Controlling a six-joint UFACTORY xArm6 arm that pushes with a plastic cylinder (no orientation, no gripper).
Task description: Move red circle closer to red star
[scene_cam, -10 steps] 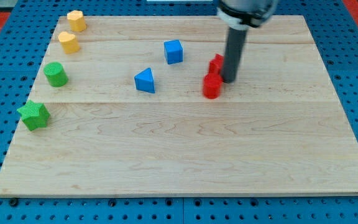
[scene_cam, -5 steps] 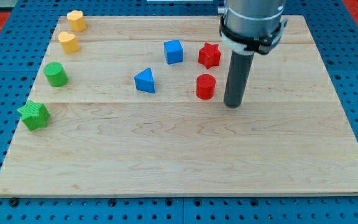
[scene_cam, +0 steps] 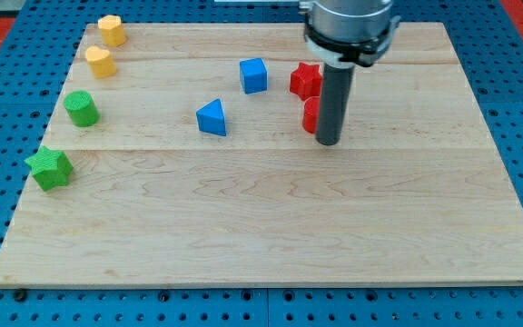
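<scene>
No gripper, only my tip [scene_cam: 328, 142] pressed against the red circle [scene_cam: 310, 115] from its 5 o'clock, red star [scene_cam: 304, 80] just at the circle's 12 o'clock.

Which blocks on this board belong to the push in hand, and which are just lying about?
Part of the job:
- red circle block, mostly hidden behind the rod
- red star block, just above it
- my tip, at the circle's lower right

Lying about:
- blue cube
- blue triangle block
- two yellow blocks
- green round block
- green star block
</scene>
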